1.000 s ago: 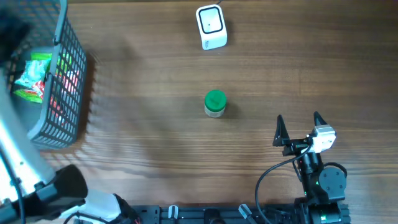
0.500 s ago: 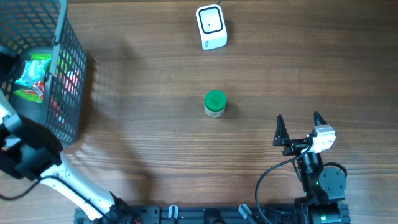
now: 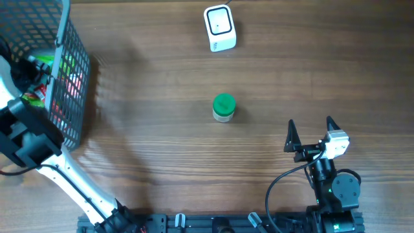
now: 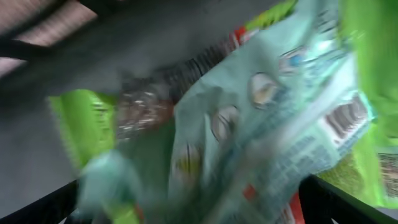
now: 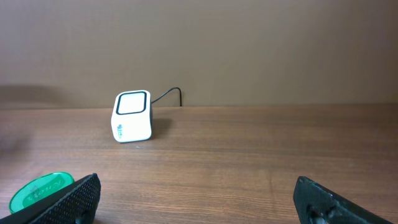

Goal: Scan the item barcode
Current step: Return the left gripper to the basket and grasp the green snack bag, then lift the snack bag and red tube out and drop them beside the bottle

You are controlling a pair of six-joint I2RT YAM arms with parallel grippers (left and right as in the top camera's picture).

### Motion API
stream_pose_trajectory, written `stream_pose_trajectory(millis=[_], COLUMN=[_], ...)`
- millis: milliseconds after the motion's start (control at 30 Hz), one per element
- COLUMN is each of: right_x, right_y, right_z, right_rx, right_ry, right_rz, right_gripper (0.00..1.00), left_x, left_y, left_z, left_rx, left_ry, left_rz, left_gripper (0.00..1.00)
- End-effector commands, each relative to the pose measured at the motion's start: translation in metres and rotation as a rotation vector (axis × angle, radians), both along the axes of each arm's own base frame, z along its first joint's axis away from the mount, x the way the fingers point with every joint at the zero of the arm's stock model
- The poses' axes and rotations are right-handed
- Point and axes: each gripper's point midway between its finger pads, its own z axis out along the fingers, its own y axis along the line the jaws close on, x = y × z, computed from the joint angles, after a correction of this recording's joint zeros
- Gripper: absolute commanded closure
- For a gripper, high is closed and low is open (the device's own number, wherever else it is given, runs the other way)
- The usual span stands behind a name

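Tabletop [image 3: 162, 149] wood-grained, white scanner [image 3: 220, 28], brown wall [image 5: 249, 50]

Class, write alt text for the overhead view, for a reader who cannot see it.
On a wooden table, the left arm reaches into a plastic basket at the upper left. A green-lidded jar stands mid-table, a white scanner beyond it at the top edge. The right end effector rests open at the lower right.
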Motion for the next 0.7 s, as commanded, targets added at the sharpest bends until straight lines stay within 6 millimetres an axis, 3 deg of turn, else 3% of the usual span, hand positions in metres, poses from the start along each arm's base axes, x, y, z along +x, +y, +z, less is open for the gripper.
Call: stream_pose_trajectory(millis=[0, 67, 133, 167, 200, 333, 433, 500, 667], right_x=[0.0, 0.0, 0.0, 0.0, 0.0, 0.0, 0.0, 0.0, 0.0], right_y=[0.0, 0.0, 0.0, 0.0, 0.0, 0.0, 0.0, 0.0, 0.0], right_z=[0.002, 0.002, 0.002, 0.002, 0.002, 0.002, 0.002, 0.002, 0.002], right_rx=[-0.009, -0.009, -0.009, -0.009, -0.009, -0.009, -0.009, -0.009, -0.009], right_ry=[-0.012, -0.012, -0.012, -0.012, -0.012, -0.012, -0.012, -0.012, -0.012], right_rz=[-0.002, -0.002, -0.002, -0.002, -0.002, -0.002, -0.002, -0.002, -0.002], right_gripper=[0.0, 0.0, 0.0, 0.0, 0.0, 0.0, 0.0, 0.0, 0.0], left_x=[-0.005, -0.009, -0.012, -0.013, -0.014, -0.015, -0.012, -0.009, -0.017], left_y=[-0.007, -0.01, -0.013, -0.014, -0.015, -0.015, -0.012, -0.01, -0.01], left_z=[-0.038, -0.051, -0.059, -0.059, -0.058, -0.047, -0.015, 0.019, 0.142], left_rx=[-0.059, -0.078, -0.094, -0.096, -0.096, -0.091, -0.05, -0.009, 0.151], left_ry=[0.061, 0.087, 0.11, 0.115, 0.117, 0.115, 0.07, 0.016, -0.172], left_rz=[-0.015, -0.016, -0.019, -0.031, -0.052, -0.054, -0.052, -0.045, -0.012], left_gripper=[0.0, 0.0, 0.13, 0.39, 0.74, 0.83, 0.9, 0.91, 0.92])
